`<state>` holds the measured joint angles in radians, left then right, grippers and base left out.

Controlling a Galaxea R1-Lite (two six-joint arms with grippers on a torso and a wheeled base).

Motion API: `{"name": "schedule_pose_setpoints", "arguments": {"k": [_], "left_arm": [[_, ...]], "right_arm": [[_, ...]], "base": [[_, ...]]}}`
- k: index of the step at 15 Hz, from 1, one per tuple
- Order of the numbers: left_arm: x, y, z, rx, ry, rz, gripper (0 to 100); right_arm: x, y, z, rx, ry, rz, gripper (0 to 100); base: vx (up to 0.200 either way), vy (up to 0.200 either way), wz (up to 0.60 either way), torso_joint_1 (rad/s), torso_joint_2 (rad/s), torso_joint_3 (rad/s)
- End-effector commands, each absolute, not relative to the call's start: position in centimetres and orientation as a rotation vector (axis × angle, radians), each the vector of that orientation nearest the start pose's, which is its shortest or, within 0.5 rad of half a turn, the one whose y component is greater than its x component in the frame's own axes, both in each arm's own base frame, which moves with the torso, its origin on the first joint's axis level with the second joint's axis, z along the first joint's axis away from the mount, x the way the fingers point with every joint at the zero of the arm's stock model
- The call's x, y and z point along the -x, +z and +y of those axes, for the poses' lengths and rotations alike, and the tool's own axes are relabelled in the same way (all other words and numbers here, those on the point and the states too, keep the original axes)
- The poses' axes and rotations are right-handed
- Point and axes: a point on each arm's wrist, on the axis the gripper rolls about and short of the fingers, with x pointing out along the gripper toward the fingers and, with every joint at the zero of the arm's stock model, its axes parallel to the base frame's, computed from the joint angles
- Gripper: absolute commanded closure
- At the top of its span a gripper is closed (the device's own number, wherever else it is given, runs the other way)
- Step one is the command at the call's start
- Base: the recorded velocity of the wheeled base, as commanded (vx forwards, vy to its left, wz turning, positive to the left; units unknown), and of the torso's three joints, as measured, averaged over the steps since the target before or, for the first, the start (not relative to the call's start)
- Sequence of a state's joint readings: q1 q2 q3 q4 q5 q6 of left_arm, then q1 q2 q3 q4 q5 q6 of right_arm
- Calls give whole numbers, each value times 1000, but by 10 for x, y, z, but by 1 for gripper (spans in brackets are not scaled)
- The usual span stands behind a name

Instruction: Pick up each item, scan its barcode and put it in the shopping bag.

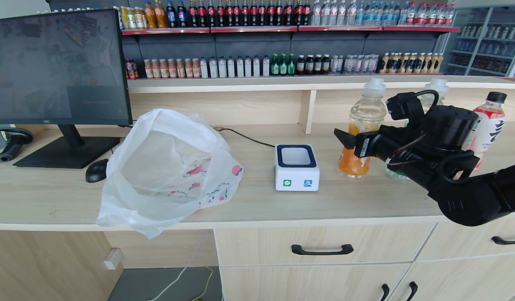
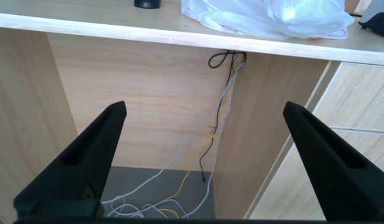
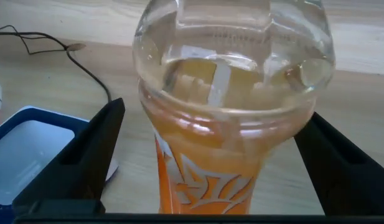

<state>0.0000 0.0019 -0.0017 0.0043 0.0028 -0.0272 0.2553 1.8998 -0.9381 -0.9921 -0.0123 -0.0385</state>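
Right hand (image 1: 354, 144), black, two-fingered: right of the head frame, spread either side of the clear plastic bottle of orange drink (image 1: 363, 125) standing on the pale wooden desk (image 1: 282, 205); likely lined up for a grip. White-and-blue box scanner (image 1: 296, 167): centre, between the bottle and the crumpled white plastic shopping bag (image 1: 169, 167), whose mouth gapes for goods.
Left wrist: left hand (image 2: 204, 162) spread, empty, below the desk edge.
Right wrist: bottle (image 3: 232, 124) between fingers (image 3: 86, 162), seemingly unclamped.

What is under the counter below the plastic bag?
Wires hang down in the open gap under the counter onto the floor. The open left claw hides part of that floor.
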Motion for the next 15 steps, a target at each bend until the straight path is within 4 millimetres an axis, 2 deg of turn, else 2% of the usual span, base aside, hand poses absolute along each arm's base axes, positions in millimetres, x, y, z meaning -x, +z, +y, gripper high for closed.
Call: {"name": "schedule_pose_setpoints", "arguments": {"k": [1, 11, 12, 15], "left_arm": [[23, 75, 0, 28, 3, 5, 0], [23, 75, 0, 28, 3, 5, 0], [23, 75, 0, 28, 3, 5, 0], [23, 75, 0, 28, 3, 5, 0]], "right_arm": [[-350, 187, 92, 33, 226, -36, 0], [-355, 188, 100, 32, 177, -35, 0], [-355, 188, 100, 41, 174, -39, 100], [-354, 189, 100, 30, 180, -38, 100]], "base": [[0, 0, 0, 0, 0, 0], [0, 0, 0, 0, 0, 0], [0, 0, 0, 0, 0, 0], [0, 0, 0, 0, 0, 0]]}}
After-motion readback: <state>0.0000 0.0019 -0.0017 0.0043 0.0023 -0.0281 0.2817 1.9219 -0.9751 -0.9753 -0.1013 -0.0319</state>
